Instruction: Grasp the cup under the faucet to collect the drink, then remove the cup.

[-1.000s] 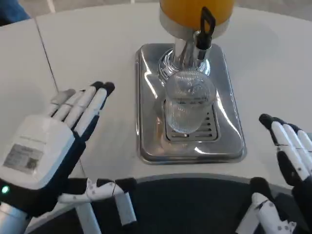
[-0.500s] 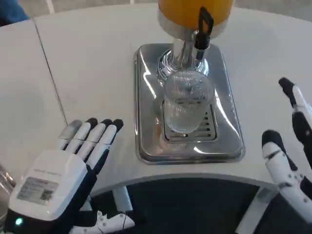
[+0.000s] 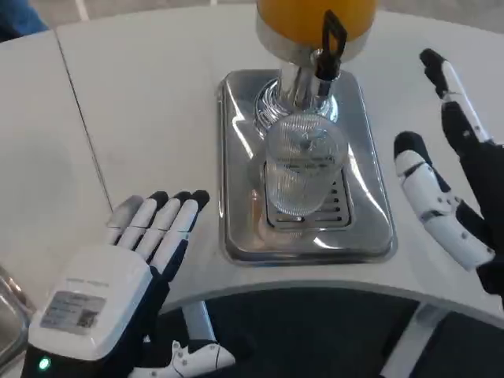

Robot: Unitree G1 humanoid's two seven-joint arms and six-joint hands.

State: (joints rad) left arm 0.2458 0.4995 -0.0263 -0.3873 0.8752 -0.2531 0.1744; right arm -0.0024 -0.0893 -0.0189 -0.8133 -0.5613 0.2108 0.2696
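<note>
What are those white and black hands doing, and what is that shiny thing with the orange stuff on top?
Those hands belong to a robot, and the picture comes from a camera on its head or chest, looking down at a white table. The left hand and the right hand are both open and hold nothing. Between them stands a drink machine: a tank of orange drink with a black tap handle. Under the tap, a clear ribbed plastic cup stands on a shiny silver drip tray. The right hand is beside the tray, not touching the cup.
</note>
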